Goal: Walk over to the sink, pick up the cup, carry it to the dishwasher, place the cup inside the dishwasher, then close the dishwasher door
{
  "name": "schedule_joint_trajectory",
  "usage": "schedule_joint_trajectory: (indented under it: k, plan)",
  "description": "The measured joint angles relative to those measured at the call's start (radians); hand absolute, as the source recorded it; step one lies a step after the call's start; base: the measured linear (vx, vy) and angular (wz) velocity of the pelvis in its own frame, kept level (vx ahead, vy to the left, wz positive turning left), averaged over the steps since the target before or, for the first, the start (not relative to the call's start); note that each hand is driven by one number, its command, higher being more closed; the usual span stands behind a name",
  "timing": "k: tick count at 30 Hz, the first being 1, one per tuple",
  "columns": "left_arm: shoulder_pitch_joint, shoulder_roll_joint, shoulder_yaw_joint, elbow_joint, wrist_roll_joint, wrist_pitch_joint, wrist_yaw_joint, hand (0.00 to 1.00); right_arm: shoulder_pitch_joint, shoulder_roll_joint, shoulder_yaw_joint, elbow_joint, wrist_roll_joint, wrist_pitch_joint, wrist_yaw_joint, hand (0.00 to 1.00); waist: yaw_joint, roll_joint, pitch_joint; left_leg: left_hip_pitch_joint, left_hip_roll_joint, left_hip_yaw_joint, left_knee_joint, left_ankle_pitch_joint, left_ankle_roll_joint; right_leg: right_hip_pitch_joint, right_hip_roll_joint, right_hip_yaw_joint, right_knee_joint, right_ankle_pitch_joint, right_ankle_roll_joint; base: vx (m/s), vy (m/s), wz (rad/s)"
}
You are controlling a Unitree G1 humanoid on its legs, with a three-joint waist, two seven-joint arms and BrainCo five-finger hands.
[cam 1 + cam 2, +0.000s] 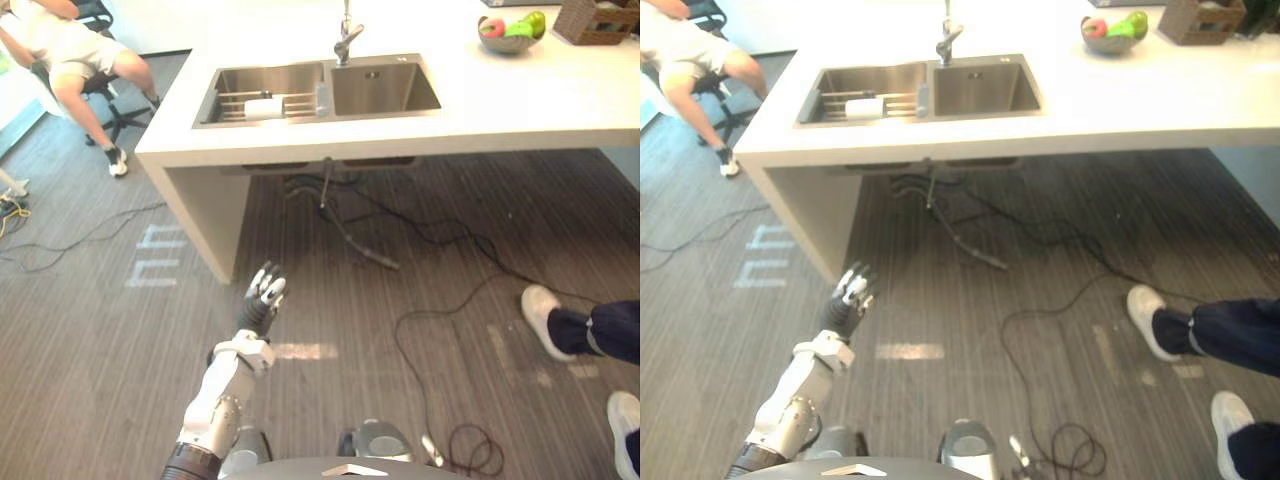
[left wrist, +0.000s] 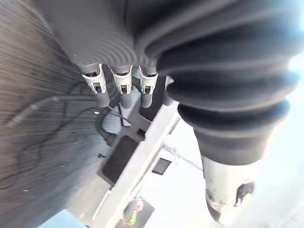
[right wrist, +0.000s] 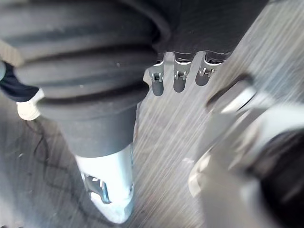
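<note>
Fingers (image 1: 268, 283) of the left hand (image 1: 258, 305) are held straight, nothing grasped, above the floor (image 1: 100, 340) short of the sink (image 1: 385, 88). The right hand (image 3: 109, 180) is likewise relaxed, empty. One white cup (image 1: 265, 107) is seen lying in the left of the sink's two basins, set in the desk (image 1: 520, 95).

White counter (image 1: 520, 100) on grey striped floor (image 1: 120, 340), office chair (image 1: 118, 122) beyond it.
</note>
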Motion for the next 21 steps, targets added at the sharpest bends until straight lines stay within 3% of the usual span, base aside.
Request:
schedule_joint_trajectory:
  k: [2,3,4,5,6,7,8,9,10,11,12,13,14,16,19,21]
  plan:
    - [0.001,0.006,-0.001,-0.044,0.000,-0.034,0.003,0.00,-0.045,-0.012,0.026,-0.025,0.022,-0.001,-0.001,0.00,0.024,-0.017,0.003,-0.017,-0.062,-0.006,-0.316,0.022,-0.003,0.047,-0.022,0.023,-0.041,0.004,0.015,0.39,0.050,-0.32]
    - [0.002,0.005,-0.004,-0.064,0.000,-0.056,0.010,0.00,-0.062,-0.018,0.038,-0.028,0.022,-0.004,-0.001,0.00,0.041,-0.020,0.003,-0.015,-0.098,-0.036,-0.553,0.101,-0.023,0.075,-0.031,0.044,-0.073,0.007,0.025,0.41,0.095,-0.40]
    - [0.007,0.006,-0.015,-0.094,0.002,-0.082,0.023,0.00,-0.074,-0.020,0.038,-0.024,0.021,-0.002,-0.005,0.00,0.057,-0.011,0.000,-0.031,-0.094,-0.063,-0.718,0.174,-0.058,0.104,-0.021,0.068,-0.110,0.006,0.037,0.41,0.118,-0.41]
    - [0.007,0.005,-0.022,-0.110,0.005,-0.095,0.030,0.00,-0.076,-0.021,0.039,-0.023,0.019,0.002,-0.007,0.00,0.061,-0.004,-0.002,-0.050,-0.082,-0.072,-0.744,0.188,-0.076,0.118,-0.013,0.079,-0.126,0.002,0.053,0.49,0.237,-0.45]
    - [0.006,0.005,-0.027,-0.134,0.015,-0.123,0.047,0.00,-0.076,-0.029,0.043,-0.009,0.010,0.025,-0.007,0.00,0.069,0.006,-0.002,-0.070,-0.053,-0.057,-0.752,0.192,-0.084,0.152,0.003,0.097,-0.142,-0.019,0.092,0.53,0.323,-0.50]
    - [0.004,0.007,-0.027,-0.135,0.023,-0.149,0.060,0.00,-0.069,-0.038,0.048,0.024,-0.001,0.049,-0.011,0.00,0.067,0.019,-0.009,-0.058,-0.033,-0.040,-0.750,0.212,-0.061,0.197,0.013,0.117,-0.140,-0.050,0.120,0.54,0.356,-0.56]
    - [-0.004,0.008,-0.024,-0.133,0.023,-0.157,0.069,0.00,-0.069,-0.034,0.047,0.042,-0.001,0.061,-0.018,0.00,0.068,0.014,-0.011,-0.046,-0.040,-0.035,-0.729,0.283,-0.049,0.217,-0.004,0.133,-0.131,-0.075,0.128,0.45,0.295,-0.59]
    - [-0.020,0.019,-0.015,-0.137,0.023,-0.166,0.086,0.00,-0.063,-0.022,0.044,0.077,-0.012,0.082,-0.033,0.00,0.070,-0.038,-0.025,-0.045,-0.082,-0.019,-0.682,0.311,-0.040,0.215,-0.056,0.149,-0.089,-0.120,0.119,0.34,0.203,-0.40]
    - [-0.033,0.017,-0.009,-0.140,0.023,-0.168,0.092,0.00,-0.055,-0.016,0.031,0.100,-0.025,0.088,-0.040,0.00,0.069,-0.057,-0.034,-0.045,-0.104,-0.012,-0.667,0.311,-0.039,0.210,-0.084,0.151,-0.059,-0.131,0.108,0.44,0.212,-0.18]
    - [-0.070,0.015,-0.005,-0.142,0.023,-0.168,0.113,0.00,-0.033,-0.010,-0.012,0.137,-0.040,0.102,-0.050,0.00,0.064,-0.073,-0.043,-0.032,-0.136,-0.009,-0.663,0.314,-0.005,0.169,-0.130,0.148,0.070,-0.120,0.115,0.46,0.241,0.12]
    - [-0.109,0.013,-0.005,-0.155,0.023,-0.167,0.128,0.00,-0.006,-0.007,-0.051,0.165,-0.041,0.123,-0.054,0.00,0.065,-0.079,-0.042,0.001,-0.170,-0.006,-0.674,0.325,0.048,0.092,-0.184,0.152,0.276,-0.078,0.154,0.45,0.253,0.20]
    - [-0.128,0.013,-0.004,-0.166,0.023,-0.167,0.130,0.00,0.009,-0.002,-0.063,0.177,-0.047,0.132,-0.054,0.00,0.064,-0.088,-0.043,0.022,-0.190,-0.004,-0.681,0.312,0.068,0.052,-0.214,0.154,0.375,-0.038,0.165,0.44,0.273,0.25]
    - [-0.155,0.018,0.004,-0.202,0.023,-0.163,0.132,0.00,0.031,0.016,-0.079,0.180,-0.081,0.141,-0.052,0.00,0.056,-0.094,-0.044,0.071,-0.216,-0.007,-0.707,0.293,0.088,-0.016,-0.262,0.157,0.550,0.077,0.187,0.44,0.237,0.19]
    - [-0.159,0.021,0.051,-0.280,0.044,-0.160,0.158,0.00,0.045,0.046,-0.080,0.182,-0.116,0.119,-0.044,0.00,0.045,-0.086,-0.040,0.174,-0.222,-0.004,-0.752,0.280,0.093,-0.122,-0.289,0.124,0.751,0.024,0.157,0.46,0.198,-0.03]
    - [-0.173,0.028,0.061,-0.290,0.041,-0.159,0.191,0.00,0.030,0.055,-0.079,0.180,-0.103,0.097,-0.048,0.00,0.038,-0.082,-0.039,0.250,-0.219,-0.002,-0.806,0.271,0.088,-0.186,-0.291,0.040,0.685,-0.062,0.138,0.33,0.044,-0.08]
    - [-0.176,0.034,0.062,-0.287,0.039,-0.160,0.201,0.00,0.015,0.067,-0.083,0.178,-0.096,0.087,-0.048,0.00,0.034,-0.081,-0.038,0.277,-0.206,-0.010,-0.818,0.253,0.066,-0.250,-0.274,0.025,0.467,-0.088,0.130,0.22,-0.099,0.06]
